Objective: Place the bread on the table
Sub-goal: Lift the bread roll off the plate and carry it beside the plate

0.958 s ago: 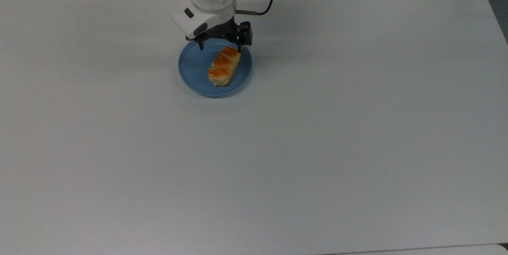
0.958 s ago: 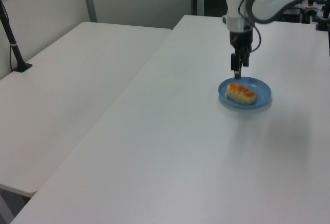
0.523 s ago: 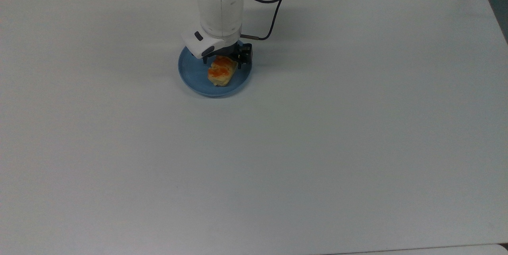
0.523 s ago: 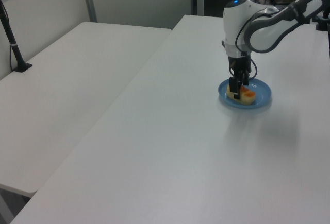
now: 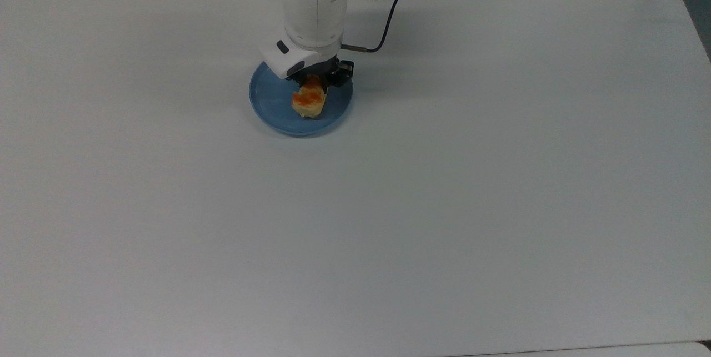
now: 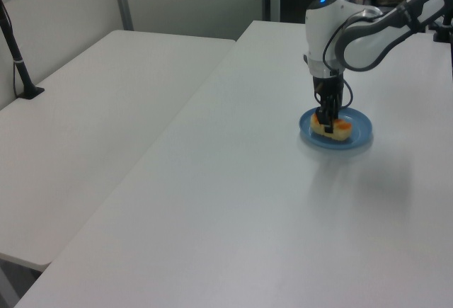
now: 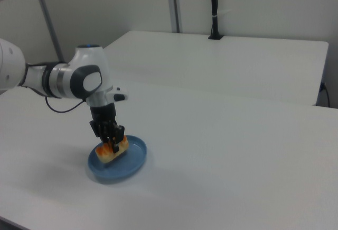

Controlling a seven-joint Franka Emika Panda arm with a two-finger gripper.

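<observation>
Your gripper [image 5: 314,80] is down over the blue plate [image 5: 274,102], and in the right view its dark fingers [image 7: 117,141] sit on either side of the bread [image 5: 309,100], pressed against the loaf, so it reads as clamped on the bread. The bread lies on the plate, not on the table [image 5: 444,207]; in the top view you see its pale near end with an orange bump poking out below the gripper, while the far part of the loaf is hidden under the white wrist. In the left view the gripper [image 6: 326,121] stands upright over the bread [image 6: 340,130], which lies across the middle of the plate [image 6: 359,138], its yellow side and orange top showing on the left view's right of the fingers. In the right view the gripper [image 7: 113,143] holds the bread [image 7: 110,153] near its middle, and the loaf looks a little tilted, though you cannot tell whether its underside is touching the plate [image 7: 132,162] or just clear of it. The plate sits in the far half of the table in the top view, a bit toward the top view's left of centre. A black cable [image 5: 387,18] loops from the arm above the gripper. Beyond your table [image 7: 237,172] in the right view stands a second white table [image 7: 237,66] with a black post [image 7: 214,8] rising from its far edge.
</observation>
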